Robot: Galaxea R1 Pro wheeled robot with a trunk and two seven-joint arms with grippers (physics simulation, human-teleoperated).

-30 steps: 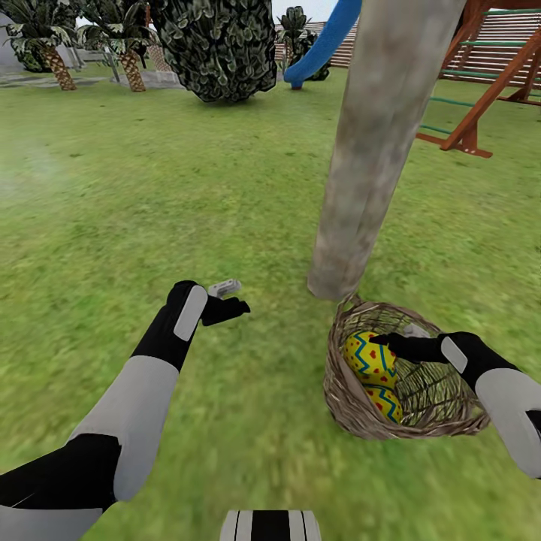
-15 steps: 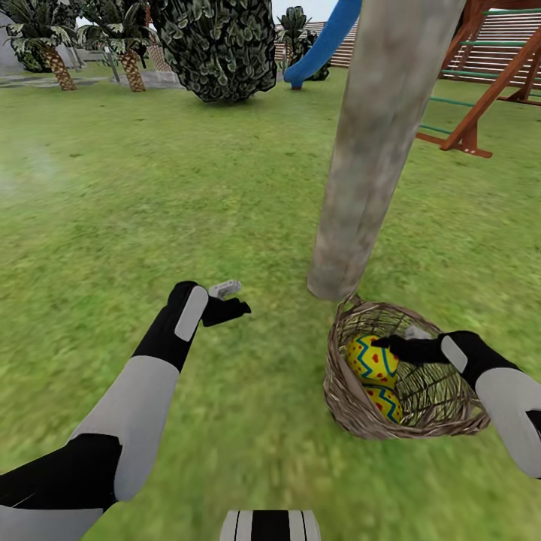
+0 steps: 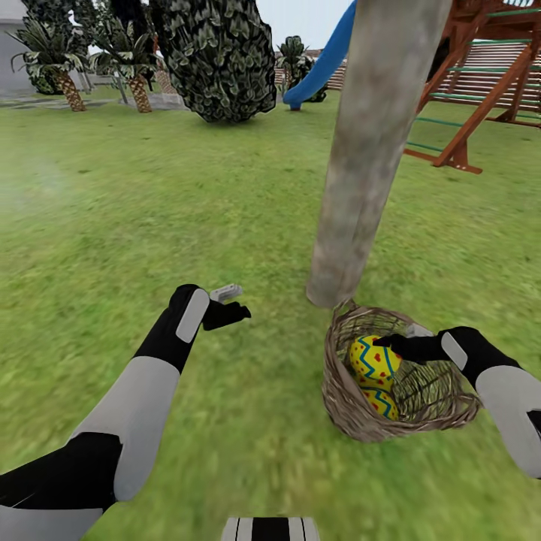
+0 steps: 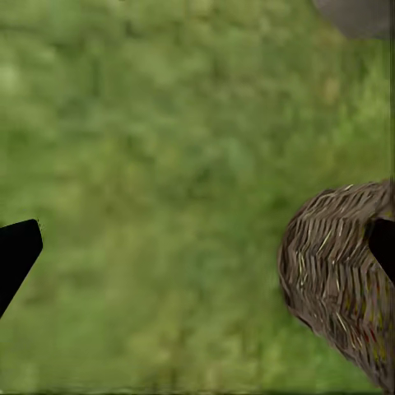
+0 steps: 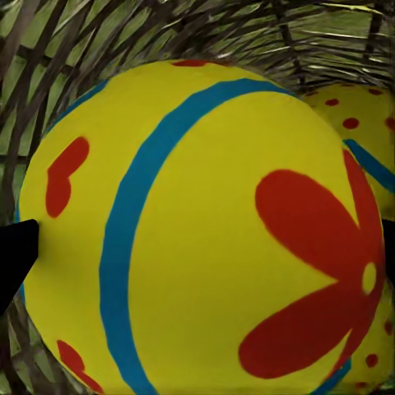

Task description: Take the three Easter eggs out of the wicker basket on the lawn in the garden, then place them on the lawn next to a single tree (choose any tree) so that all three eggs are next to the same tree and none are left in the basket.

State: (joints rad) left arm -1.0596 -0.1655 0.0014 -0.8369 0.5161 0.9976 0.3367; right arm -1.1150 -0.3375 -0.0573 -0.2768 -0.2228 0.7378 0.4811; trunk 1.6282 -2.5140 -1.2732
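- Yellow is what the head view turns on: the upper Easter egg (image 3: 373,361) sits inside the wicker basket (image 3: 353,413), touching the tip of the right gripper (image 3: 388,342), which reaches in over the rim from the robot's right. A second egg (image 3: 382,403) lies just below the first. I cannot see a third. The basket stands on the lawn (image 3: 150,195) at the foot of the tree (image 3: 368,150), its rim near the trunk's base. The left gripper (image 3: 229,300) hovers over bare grass, well apart from the basket, so the right arm is plainly nearer.
- Left wrist view: woven basket wall (image 4: 337,271) off to one side, grass ahead; the fingers stand wide apart with nothing between them.
- Right wrist view: the egg (image 5: 197,230) sits dead ahead and close, one dark fingertip (image 5: 16,251) at its flank, the other at the opposite edge. The gripper straddles the egg; whether it has clamped yet I cannot tell.
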